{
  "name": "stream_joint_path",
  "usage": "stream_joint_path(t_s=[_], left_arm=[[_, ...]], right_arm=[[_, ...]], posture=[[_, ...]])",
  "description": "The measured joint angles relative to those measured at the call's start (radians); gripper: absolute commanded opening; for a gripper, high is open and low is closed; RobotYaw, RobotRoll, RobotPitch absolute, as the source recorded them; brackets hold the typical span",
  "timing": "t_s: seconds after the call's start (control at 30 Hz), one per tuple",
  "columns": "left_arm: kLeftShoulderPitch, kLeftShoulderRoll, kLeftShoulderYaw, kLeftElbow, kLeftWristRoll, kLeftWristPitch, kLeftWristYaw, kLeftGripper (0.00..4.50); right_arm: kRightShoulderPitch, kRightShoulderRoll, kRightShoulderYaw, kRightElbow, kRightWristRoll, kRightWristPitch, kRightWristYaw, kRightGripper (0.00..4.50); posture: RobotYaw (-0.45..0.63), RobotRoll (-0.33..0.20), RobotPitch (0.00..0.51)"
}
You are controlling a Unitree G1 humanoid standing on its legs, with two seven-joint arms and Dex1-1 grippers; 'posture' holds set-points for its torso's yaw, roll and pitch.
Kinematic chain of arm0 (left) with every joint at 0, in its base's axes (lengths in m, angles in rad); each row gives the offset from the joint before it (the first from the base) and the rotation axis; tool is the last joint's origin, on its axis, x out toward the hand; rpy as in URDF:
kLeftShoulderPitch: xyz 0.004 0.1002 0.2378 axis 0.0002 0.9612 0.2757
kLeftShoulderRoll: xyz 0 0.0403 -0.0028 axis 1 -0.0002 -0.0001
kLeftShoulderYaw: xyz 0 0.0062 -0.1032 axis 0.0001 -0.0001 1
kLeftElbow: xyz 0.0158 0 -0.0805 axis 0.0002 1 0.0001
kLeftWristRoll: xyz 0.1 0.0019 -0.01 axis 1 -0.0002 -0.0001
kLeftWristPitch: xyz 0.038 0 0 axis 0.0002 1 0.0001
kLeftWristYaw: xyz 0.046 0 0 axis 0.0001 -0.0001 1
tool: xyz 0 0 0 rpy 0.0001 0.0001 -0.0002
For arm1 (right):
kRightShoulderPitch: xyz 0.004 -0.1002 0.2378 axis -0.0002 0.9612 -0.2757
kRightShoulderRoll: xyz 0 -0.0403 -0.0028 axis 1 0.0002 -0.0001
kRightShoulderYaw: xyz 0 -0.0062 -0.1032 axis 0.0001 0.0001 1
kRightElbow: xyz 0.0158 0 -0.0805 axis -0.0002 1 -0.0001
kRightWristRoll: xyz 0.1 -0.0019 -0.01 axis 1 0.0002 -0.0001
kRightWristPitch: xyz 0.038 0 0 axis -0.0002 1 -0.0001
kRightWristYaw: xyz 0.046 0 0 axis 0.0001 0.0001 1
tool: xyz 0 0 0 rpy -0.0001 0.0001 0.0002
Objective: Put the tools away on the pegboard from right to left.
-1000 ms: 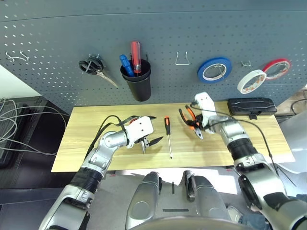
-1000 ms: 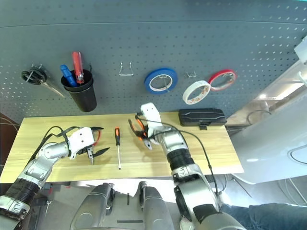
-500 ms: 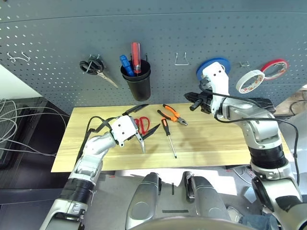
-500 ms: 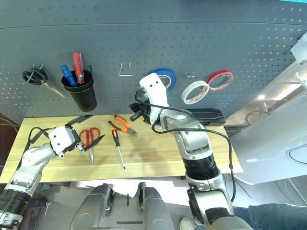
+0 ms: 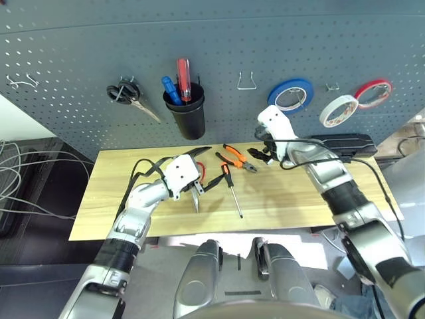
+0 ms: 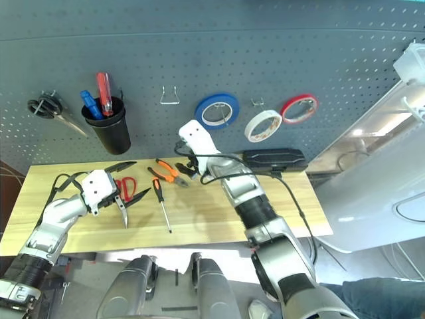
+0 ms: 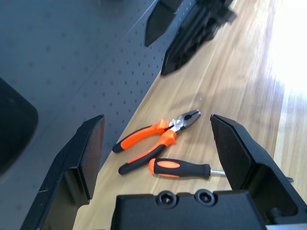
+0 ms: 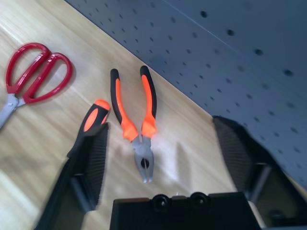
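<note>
On the pegboard (image 5: 80, 40) the white tape roll (image 5: 337, 109) hangs between a blue and a red roll. Orange-and-black pliers (image 5: 236, 158) lie on the wooden table (image 5: 299, 206) near the board, the slim screwdriver (image 5: 231, 189) just in front of them. The red-handled scissors (image 5: 201, 174) lie to their left, partly under my left gripper (image 5: 216, 163), which hovers open over them. My right gripper (image 5: 260, 156) is open and empty, well above the table just right of the pliers' nose. The right wrist view shows the pliers (image 8: 136, 115) between its fingers (image 8: 88, 163).
Black-handled scissors (image 5: 123, 93) hang at the board's left. A black cup (image 5: 186, 116) holds a blue and a red screwdriver. An empty wire hook (image 5: 249, 83) sits right of the cup. A black case (image 5: 342, 143) lies at the table's back right.
The right gripper left the pliers on the table, rose toward the blue tape roll, then came back toward them. The left gripper shifted, uncovering the red scissors' handles.
</note>
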Motion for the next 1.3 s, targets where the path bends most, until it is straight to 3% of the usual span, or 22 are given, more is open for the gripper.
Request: stream_joint_path(t_s=[0.3,0.5,1.0,1.3], left_arm=[[0.015,0.005,-0.043,-0.010,0.081,0.192,0.026,4.50],[0.038,0.005,-0.050,-0.075,0.109,0.286,0.053,4.50],[0.132,0.011,-0.051,-0.225,0.109,0.382,0.062,4.50],[0.162,0.010,-0.050,-0.282,0.106,0.425,0.075,4.50]], right_arm=[[-0.106,0.115,-0.008,0.384,-0.059,-0.113,-0.023,4.46],[-0.181,0.147,-0.022,0.531,-0.083,-0.175,-0.051,4.46],[-0.214,0.184,-0.050,0.646,-0.145,-0.229,-0.094,4.46],[-0.254,0.188,-0.071,0.673,-0.169,-0.275,-0.173,4.46]], posture=[[0.17,0.000,0.292],[0.20,0.000,0.334],[0.22,0.000,0.431],[0.24,0.000,0.435]])
